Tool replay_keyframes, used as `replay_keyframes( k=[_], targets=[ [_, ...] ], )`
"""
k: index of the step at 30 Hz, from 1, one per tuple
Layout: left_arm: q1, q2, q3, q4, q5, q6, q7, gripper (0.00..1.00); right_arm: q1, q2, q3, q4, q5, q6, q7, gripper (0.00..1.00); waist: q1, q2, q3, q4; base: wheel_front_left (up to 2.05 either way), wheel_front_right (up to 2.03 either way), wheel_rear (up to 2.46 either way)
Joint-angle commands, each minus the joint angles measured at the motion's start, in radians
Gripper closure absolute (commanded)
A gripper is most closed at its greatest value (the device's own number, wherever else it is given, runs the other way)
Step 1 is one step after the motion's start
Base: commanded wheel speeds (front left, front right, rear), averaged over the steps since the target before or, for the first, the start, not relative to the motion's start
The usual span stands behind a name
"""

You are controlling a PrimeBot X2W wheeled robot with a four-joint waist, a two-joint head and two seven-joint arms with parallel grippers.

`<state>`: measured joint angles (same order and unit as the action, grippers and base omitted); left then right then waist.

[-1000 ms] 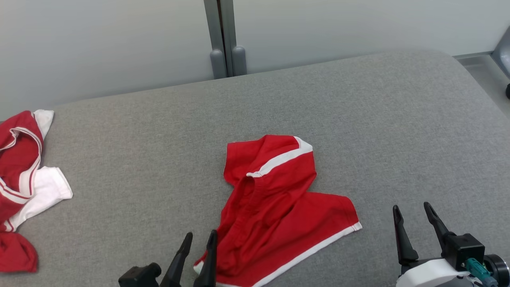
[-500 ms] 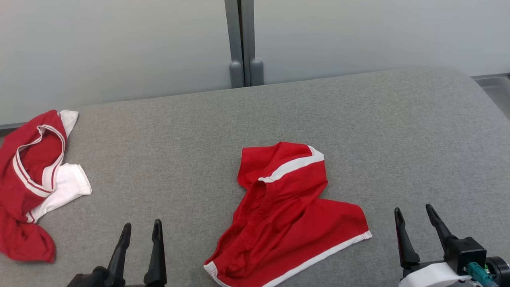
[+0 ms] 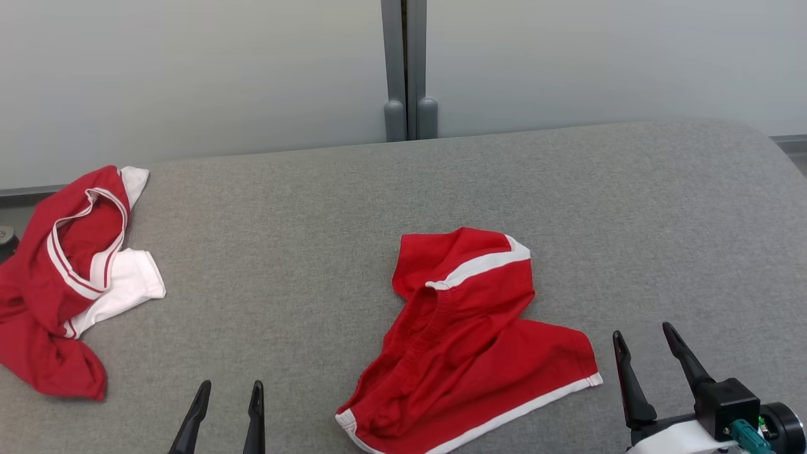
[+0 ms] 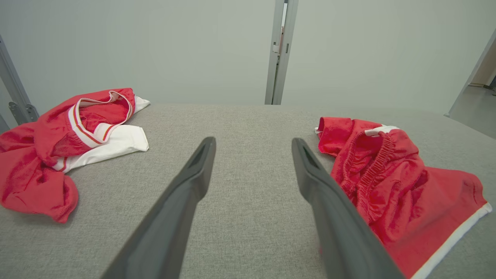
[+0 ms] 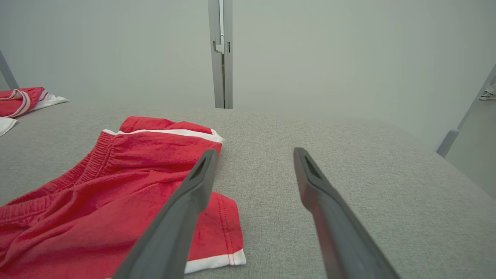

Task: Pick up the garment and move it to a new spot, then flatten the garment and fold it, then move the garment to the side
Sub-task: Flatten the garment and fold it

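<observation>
The garment, red shorts (image 3: 466,340) with white trim and an elastic waistband, lies crumpled on the grey padded surface (image 3: 284,221), near its front middle. My left gripper (image 3: 231,386) is open to the left of the shorts, apart from them, with nothing between its fingers. The left wrist view has the left gripper (image 4: 252,140) over bare surface and the shorts (image 4: 391,186) to its right. My right gripper (image 3: 643,331) stands open just right of the shorts' hem corner. In the right wrist view the right gripper (image 5: 255,151) is empty, the shorts (image 5: 116,182) at its left finger.
A second red and white garment (image 3: 63,277) lies bunched at the surface's left edge, also seen as the red and white garment (image 4: 66,135) in the left wrist view. A pale wall with a grey post (image 3: 406,69) runs behind. The surface drops off at the right.
The head camera has swung, shifting everything rightward. My left gripper has drawn back left from the shorts' lower edge, staying open. The shorts have stayed put, and the right gripper has moved a little nearer to them.
</observation>
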<state>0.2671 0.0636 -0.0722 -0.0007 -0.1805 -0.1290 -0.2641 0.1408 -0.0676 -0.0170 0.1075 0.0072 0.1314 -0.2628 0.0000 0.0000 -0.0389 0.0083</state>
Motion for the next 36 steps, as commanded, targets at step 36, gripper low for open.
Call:
replay_keyframes(
  k=[36],
  targets=[
    [-0.125, 0.283, -0.347, -0.053, -0.171, 0.0, 0.469, 0.0, -0.152, -0.088, 0.09, 0.177, 0.058, -0.001, 0.492, 0.0, 0.0, 0.0, 0.017, -0.019, 0.0, 0.0, 0.0]
  ],
)
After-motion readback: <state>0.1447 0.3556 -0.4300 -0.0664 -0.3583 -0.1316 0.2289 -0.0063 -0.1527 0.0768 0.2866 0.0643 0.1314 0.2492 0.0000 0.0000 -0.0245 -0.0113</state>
